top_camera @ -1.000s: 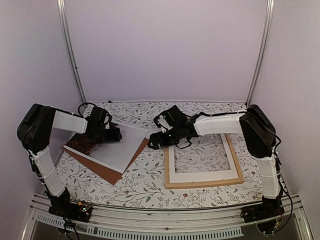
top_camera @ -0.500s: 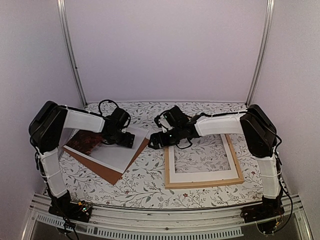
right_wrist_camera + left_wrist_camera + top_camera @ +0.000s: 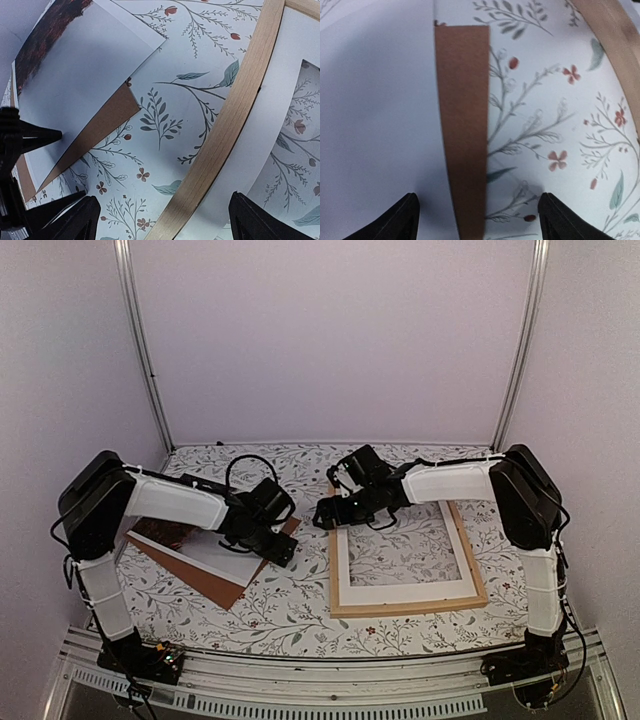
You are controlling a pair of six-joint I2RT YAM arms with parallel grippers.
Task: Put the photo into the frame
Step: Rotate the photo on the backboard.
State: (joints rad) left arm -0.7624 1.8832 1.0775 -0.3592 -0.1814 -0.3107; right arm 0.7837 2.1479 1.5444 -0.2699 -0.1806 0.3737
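The left arm has swung across the photo from its middle to its right edge, while the right arm has drawn back a little toward the frame's top left corner.

The left end effector is spread wide and empty. One finger hovers over the photo's white area and the other over the worktop, with a strip of the brown board showing between them. The right end effector is also released and holds nothing, hanging above bare worktop just left of the frame.

The photo lies face up on the board, left of the frame and not touching it. A white mat already sits inside the frame.

The step in hand looks like taking the photo by this edge. The print is thin and lies flat, so pinching straight down would probably catch the board too. A better spot is the corner that overhangs the board, where a finger can slip under. Close gently so the paper does not crease, lift low and carry it level toward the frame. The right arm could steady the frame or take the far edge.
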